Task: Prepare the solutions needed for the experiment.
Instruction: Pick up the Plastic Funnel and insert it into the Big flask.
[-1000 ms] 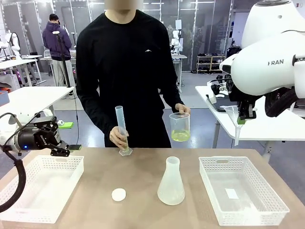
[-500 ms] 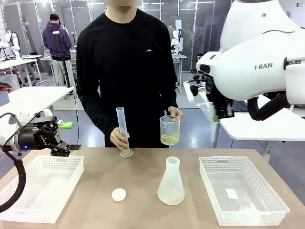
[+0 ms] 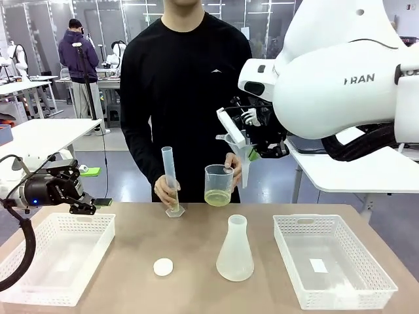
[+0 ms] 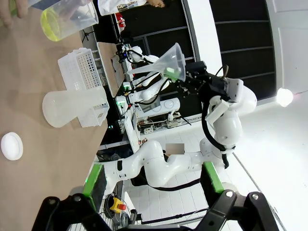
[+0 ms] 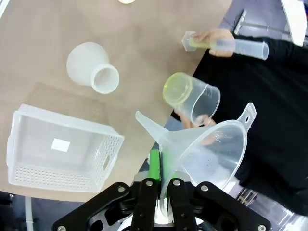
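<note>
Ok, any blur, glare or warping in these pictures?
Front view: even light, sharp, soft shadow under the flask. Left wrist view: rolled sideways, lines bowed by the wide lens, a lamp flares. Right wrist view: the funnel looms large near the lens.

I'm running this from afar, and the place reads as a lab in an open research hall. On my brown table [image 3: 196,229] there is a graduated cylinder [image 3: 169,173] at eleven o'clock. At twelve is a beaker [image 3: 218,182] with shallow yellow-green liquid [image 3: 217,197]. A conical flask [image 3: 235,252] stands nearer me, with a clear funnel [image 3: 236,140] above at one. A white basket [image 3: 59,258] lies at eight and a second basket [image 3: 330,261] at four. Beyond are a white worktable [image 3: 39,134] at ten, a far worktable [image 3: 347,175] at two, and glass partitions [image 3: 39,33].
</note>
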